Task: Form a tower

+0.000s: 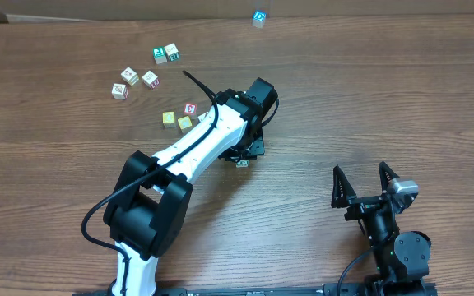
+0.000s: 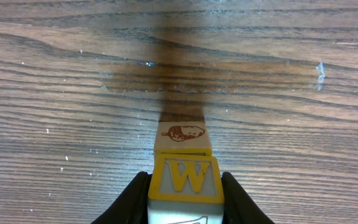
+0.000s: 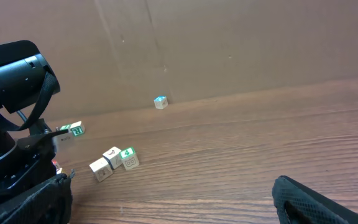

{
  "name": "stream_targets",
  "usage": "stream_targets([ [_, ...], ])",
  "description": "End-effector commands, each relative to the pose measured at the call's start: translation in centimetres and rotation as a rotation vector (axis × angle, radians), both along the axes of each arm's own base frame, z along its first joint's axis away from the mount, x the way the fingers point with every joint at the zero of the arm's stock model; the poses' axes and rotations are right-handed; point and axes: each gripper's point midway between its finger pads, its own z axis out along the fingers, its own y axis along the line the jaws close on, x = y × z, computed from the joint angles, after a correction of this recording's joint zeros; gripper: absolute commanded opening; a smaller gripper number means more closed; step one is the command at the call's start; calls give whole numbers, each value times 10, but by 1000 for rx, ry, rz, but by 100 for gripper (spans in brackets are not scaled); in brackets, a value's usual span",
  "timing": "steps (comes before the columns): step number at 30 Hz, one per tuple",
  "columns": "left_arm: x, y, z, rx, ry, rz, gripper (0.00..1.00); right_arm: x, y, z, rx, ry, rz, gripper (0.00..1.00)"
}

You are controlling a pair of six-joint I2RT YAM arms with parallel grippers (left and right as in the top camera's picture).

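Between the fingers [image 2: 129,202] of the left gripper [image 2: 184,184] we see a yellow-edged W cube [image 2: 187,177]. The fingers pinch it tight from both sides. Just past the fingertips sits a cube with a brown picture [image 2: 182,134], touching the W cube. We think these 2 cubes make up the tower [image 2: 184,158], with the W cube on top. From this view we cannot be sure it sits flat.

Lots can go wrong from here. If the W cube is a bit off to 1 side, it may tip and fall when the fingers let go. If 1 finger sticks to the wood, it may drag the cube along and push the tower over. If the fingers go up at a slant, they may bump the cube below too.

Well apart from those fingers, the right gripper [image 1: 359,171] sits with its own fingers spread wide and nothing between them. Some loose cubes [image 1: 185,123] lie near the left arm, apart from its fingers. A careless swing could scatter them.
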Motion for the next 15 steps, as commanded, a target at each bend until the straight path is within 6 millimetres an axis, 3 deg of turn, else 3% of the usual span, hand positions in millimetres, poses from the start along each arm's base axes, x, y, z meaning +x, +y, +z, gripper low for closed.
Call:
stream_targets([
  [1, 8, -1, 11, -12, -38, 29, 24, 0, -1, -1, 7, -6, -2, 100],
  [15, 14, 5, 13, 12, -60, 37, 25, 0, -1, -1, 7, -6, -2, 100],
])
